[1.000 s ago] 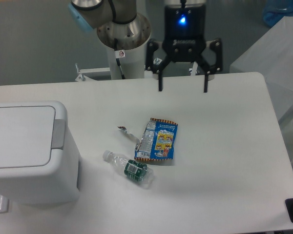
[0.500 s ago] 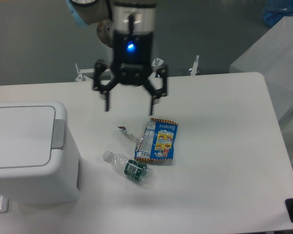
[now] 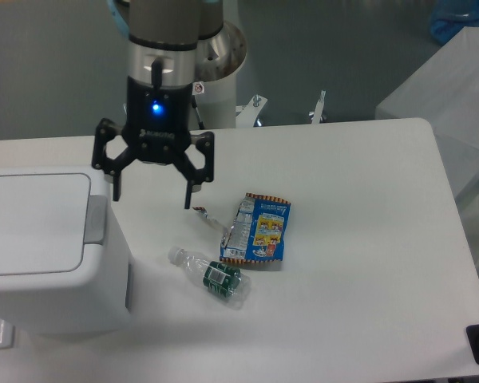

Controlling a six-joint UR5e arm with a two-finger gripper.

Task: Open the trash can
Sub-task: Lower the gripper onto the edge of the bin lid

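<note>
My jaws (image 3: 152, 199) hang spread wide and empty above the white desk (image 3: 359, 239). The trash can (image 3: 44, 247) sits just beside and below my nearer finger, lid shut, its grey button strip facing me. Below and to the other side of my jaws lie a snack wrapper (image 3: 258, 230) and a plastic bottle (image 3: 214, 277).

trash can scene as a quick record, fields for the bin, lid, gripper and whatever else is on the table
trash can: left edge of the table, white, boxy
lid: flat, closed
button strip: grey, on the right side of the lid
gripper: open, empty, just right of the button strip, not touching it
bottle: clear, green label, lying on its side
snack wrapper: blue, flat, beside the bottle
</note>
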